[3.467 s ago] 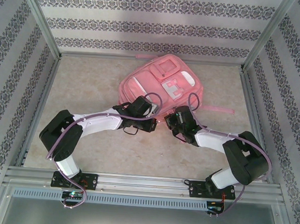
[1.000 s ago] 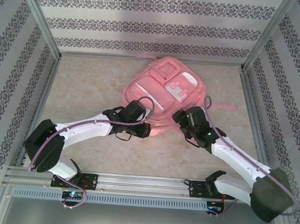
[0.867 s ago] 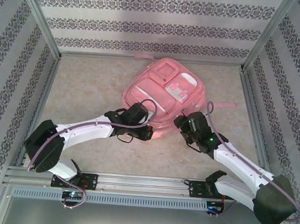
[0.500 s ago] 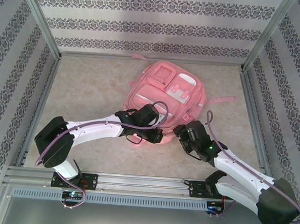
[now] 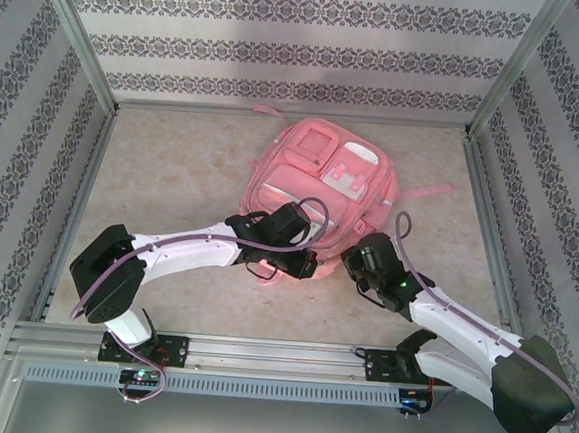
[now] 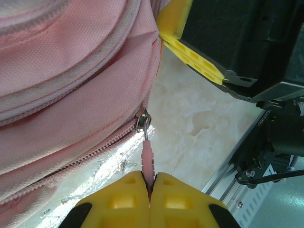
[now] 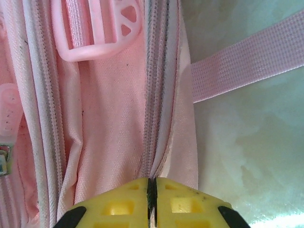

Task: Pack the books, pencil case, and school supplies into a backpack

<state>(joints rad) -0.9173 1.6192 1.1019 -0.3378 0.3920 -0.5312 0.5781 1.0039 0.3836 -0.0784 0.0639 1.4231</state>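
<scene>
The pink backpack (image 5: 324, 179) lies flat at the middle back of the table. My left gripper (image 6: 151, 183) is shut on the pink zipper pull (image 6: 148, 159) at the bag's near edge, and the slider (image 6: 143, 122) sits at the end of a closed zip. Just to its right, my right gripper (image 7: 151, 183) is shut on the backpack's (image 7: 109, 118) zip seam, pinching the fabric edge. From above, the left gripper (image 5: 301, 263) and right gripper (image 5: 355, 254) sit close together at the bag's near rim. Books, pencil case and school supplies are hidden.
A pink strap (image 7: 247, 57) trails off the bag to the right over the marble-look tabletop (image 5: 171, 187). A pink buckle (image 7: 95, 33) lies on the bag's side. Metal frame rails (image 5: 81, 190) and patterned walls close in the table.
The right gripper has closed on the bag's zip seam. The left gripper, still holding the pull, has moved right, and the backpack has shifted slightly to the right and turned.
</scene>
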